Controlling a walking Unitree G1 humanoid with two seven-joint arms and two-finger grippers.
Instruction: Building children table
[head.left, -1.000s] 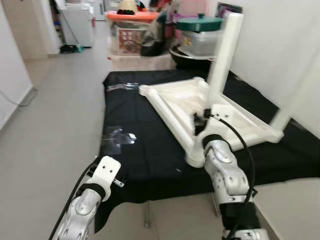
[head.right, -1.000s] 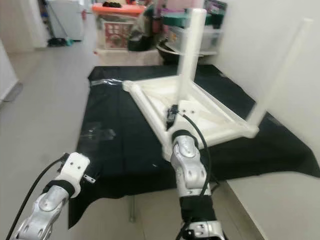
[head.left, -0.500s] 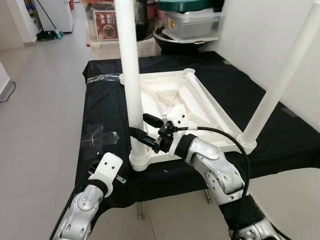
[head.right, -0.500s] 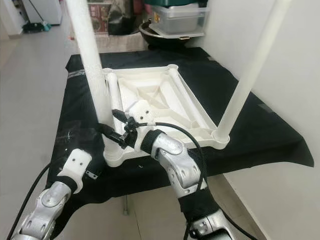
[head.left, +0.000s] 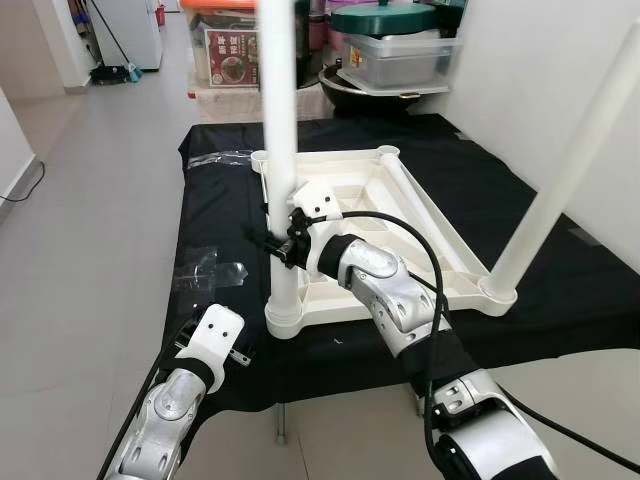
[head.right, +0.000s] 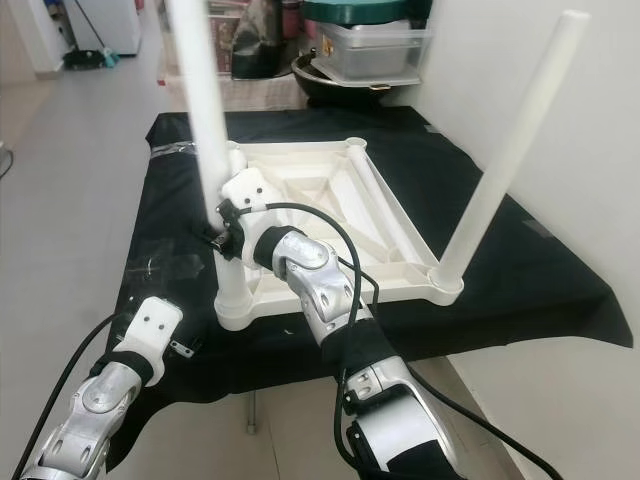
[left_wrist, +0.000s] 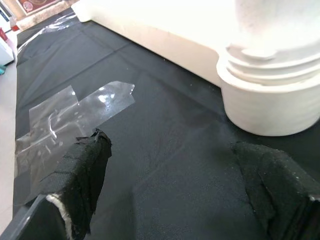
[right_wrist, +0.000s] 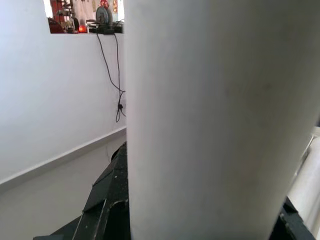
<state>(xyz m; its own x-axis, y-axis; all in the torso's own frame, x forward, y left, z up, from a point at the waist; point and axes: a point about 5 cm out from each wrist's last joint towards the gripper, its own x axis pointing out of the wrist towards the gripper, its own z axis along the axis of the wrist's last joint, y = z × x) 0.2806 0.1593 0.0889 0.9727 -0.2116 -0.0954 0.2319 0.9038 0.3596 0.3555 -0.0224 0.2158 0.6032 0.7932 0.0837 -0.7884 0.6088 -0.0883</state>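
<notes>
right gripper (head.left: 277, 243) clamped around upright white table leg (head.left: 279, 150).

The right arm reaches forward and across toward the robot's left, elbow bent, and its right gripper (head.left: 272, 243) has its black fingers closed around the near upright table leg (head.left: 279, 150). The left arm is low, its left gripper (left_wrist: 180, 187) spread open just above the black cloth's (left_wrist: 165, 165) near edge.
</notes>
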